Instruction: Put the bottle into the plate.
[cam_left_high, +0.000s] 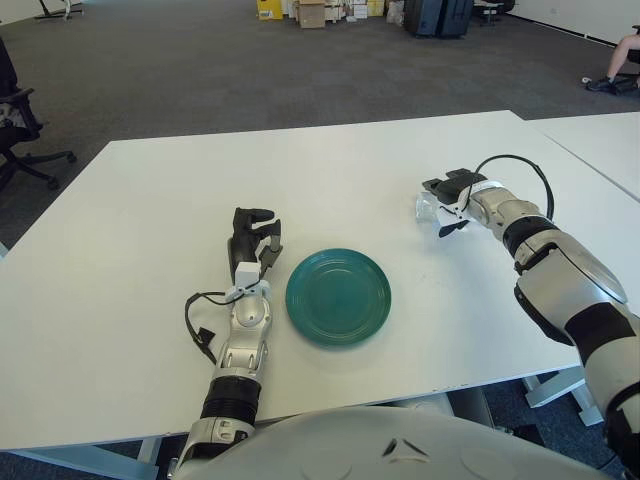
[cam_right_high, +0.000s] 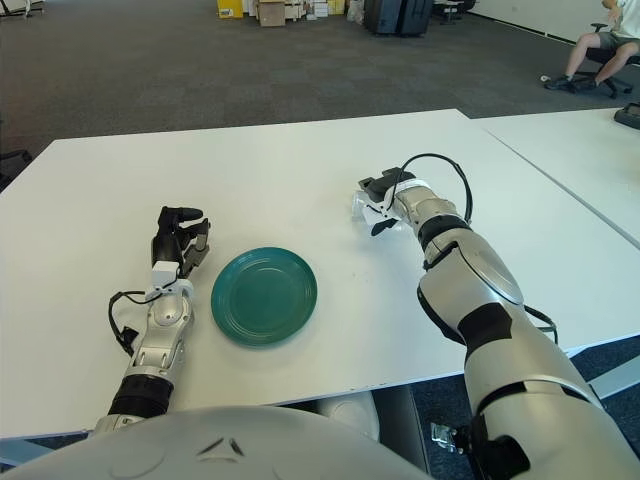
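A small clear bottle (cam_left_high: 427, 211) is on the white table (cam_left_high: 150, 220), to the right of and a little beyond the plate. My right hand (cam_left_high: 448, 206) is at the bottle, with its dark fingers open around it from above and below; most of the bottle is hidden by the hand. A round dark green plate (cam_left_high: 338, 297) lies empty near the table's front middle. My left hand (cam_left_high: 253, 236) shows just left of the plate, fingers relaxed and holding nothing.
A second white table (cam_left_high: 600, 140) adjoins at the right with a narrow gap. A black office chair (cam_left_high: 15, 130) stands on the carpet at the far left. Boxes and dark cases (cam_left_high: 440, 15) line the back. A seated person (cam_right_high: 600, 45) is at far right.
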